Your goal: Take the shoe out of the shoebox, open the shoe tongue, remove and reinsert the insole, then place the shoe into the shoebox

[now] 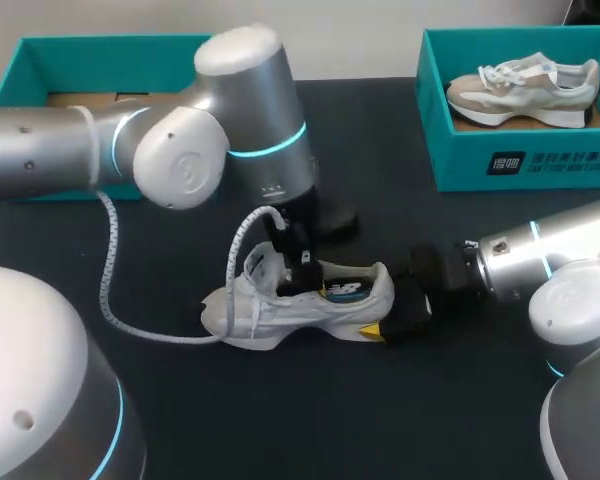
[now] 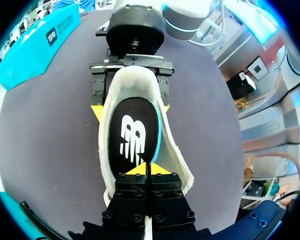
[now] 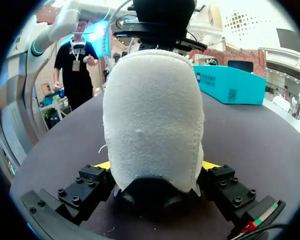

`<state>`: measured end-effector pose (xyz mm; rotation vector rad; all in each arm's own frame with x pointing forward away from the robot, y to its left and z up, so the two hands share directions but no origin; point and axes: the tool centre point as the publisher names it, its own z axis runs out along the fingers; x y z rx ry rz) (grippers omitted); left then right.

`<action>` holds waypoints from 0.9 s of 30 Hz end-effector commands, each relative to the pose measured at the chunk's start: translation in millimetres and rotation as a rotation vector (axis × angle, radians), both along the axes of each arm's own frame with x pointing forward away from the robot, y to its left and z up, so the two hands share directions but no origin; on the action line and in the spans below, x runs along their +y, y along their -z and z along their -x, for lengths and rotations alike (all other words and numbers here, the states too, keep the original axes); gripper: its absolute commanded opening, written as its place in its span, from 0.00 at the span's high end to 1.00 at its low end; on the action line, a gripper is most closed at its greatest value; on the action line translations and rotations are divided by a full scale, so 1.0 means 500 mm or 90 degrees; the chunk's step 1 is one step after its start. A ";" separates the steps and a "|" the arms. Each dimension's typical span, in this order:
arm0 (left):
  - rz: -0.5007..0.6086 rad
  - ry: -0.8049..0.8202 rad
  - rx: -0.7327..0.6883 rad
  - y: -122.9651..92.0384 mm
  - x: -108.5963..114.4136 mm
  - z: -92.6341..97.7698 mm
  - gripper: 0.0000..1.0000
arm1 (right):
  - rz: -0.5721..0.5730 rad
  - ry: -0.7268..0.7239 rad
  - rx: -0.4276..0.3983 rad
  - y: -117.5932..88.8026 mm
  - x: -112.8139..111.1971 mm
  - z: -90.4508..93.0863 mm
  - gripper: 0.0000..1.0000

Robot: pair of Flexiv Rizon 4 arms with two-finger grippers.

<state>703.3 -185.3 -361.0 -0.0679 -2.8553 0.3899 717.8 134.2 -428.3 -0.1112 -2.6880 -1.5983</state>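
A white shoe [image 1: 280, 305] stands upright on the black table, toe to the left. My left gripper [image 1: 302, 272] reaches down into its opening. In the left wrist view its yellow tips [image 2: 148, 169] are pressed together on the front part of the black insole [image 2: 134, 137] with a white logo, whose cyan edge shows along one side. My right gripper [image 1: 402, 312] holds the heel [image 3: 152, 120]. Its fingers [image 3: 92, 181] press on the heel from both sides.
A teal shoebox [image 1: 525, 160] at the back right holds a second, beige shoe [image 1: 525, 88]. Another teal box [image 1: 40, 55] stands open at the back left. A white cable [image 1: 108, 290] from my left arm loops onto the table beside the shoe.
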 end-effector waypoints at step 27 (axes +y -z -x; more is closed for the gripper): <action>0.141 0.002 0.005 -0.138 -0.058 0.012 1.00 | 0.002 0.001 0.001 0.013 0.005 0.001 1.00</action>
